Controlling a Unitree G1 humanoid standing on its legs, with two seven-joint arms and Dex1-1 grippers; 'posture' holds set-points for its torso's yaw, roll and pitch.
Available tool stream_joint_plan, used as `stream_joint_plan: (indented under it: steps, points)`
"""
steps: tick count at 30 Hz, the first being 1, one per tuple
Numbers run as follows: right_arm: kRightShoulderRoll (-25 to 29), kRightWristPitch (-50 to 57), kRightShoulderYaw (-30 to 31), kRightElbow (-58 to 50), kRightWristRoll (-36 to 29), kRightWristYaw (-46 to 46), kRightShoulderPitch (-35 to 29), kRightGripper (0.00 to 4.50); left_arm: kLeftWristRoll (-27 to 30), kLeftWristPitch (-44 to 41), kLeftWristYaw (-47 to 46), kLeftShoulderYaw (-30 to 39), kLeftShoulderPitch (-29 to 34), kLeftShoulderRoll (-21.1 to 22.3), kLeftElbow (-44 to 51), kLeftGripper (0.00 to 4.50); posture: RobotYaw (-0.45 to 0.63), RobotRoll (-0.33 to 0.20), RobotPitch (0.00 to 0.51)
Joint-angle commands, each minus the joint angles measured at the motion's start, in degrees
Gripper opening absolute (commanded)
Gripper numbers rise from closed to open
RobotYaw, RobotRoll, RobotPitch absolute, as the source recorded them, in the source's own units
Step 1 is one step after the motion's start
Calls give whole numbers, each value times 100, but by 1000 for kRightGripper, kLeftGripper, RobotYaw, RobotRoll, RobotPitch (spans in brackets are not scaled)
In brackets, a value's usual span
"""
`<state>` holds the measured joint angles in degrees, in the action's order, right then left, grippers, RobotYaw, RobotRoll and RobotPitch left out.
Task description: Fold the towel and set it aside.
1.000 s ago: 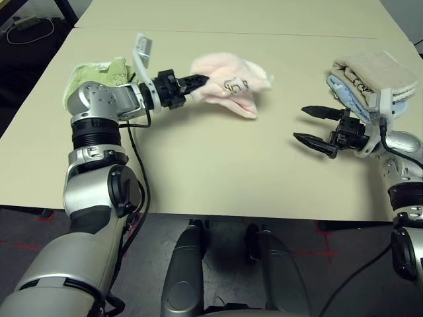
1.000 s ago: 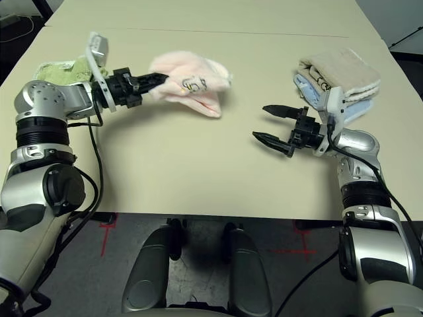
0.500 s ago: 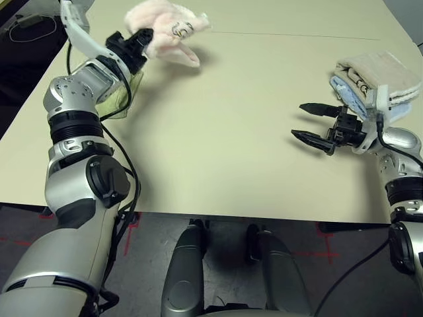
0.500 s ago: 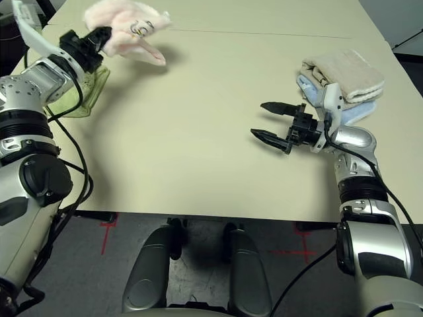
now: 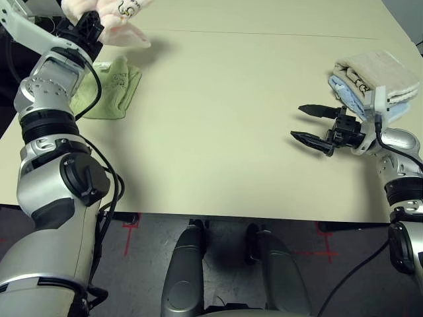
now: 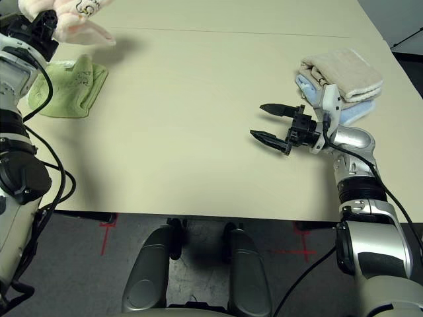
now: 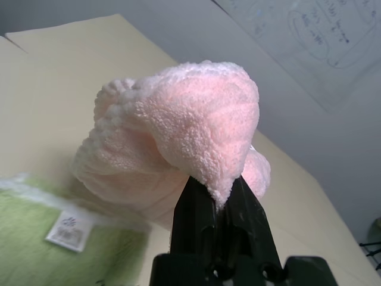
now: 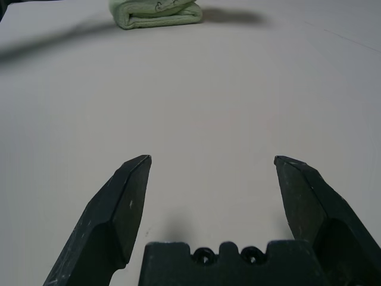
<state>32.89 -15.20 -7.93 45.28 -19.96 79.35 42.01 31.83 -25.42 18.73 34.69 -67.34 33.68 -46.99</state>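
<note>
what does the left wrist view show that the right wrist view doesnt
The left wrist view shows the pale pink towel bunched up and clamped between the left gripper fingers, held above the table, plus a white label on the green towel below it. The right wrist view shows the right gripper open with nothing between its fingers, over bare table. Both views take in the light green towel lying folded on the table.
</note>
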Motion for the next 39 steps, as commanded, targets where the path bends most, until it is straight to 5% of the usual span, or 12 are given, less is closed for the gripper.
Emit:
stream_joint_plan:
  steps: [1, 20, 39]
  points:
    - [29, -43, 31, 55, 68, 62, -16, 4500, 118, -18, -216, 110, 363, 56, 568, 41, 148, 0, 252]
    - [23, -71, 54, 182, 150, 111, 81, 4500, 1118, -709, -1121, 520, 1659, -366, 2770, 41, 158, 0, 253]
    - [6, -175, 55, 296, 177, 114, 152, 4500, 1227, -1472, -1622, 349, 2922, -448, 3176, 41, 157, 0, 247]
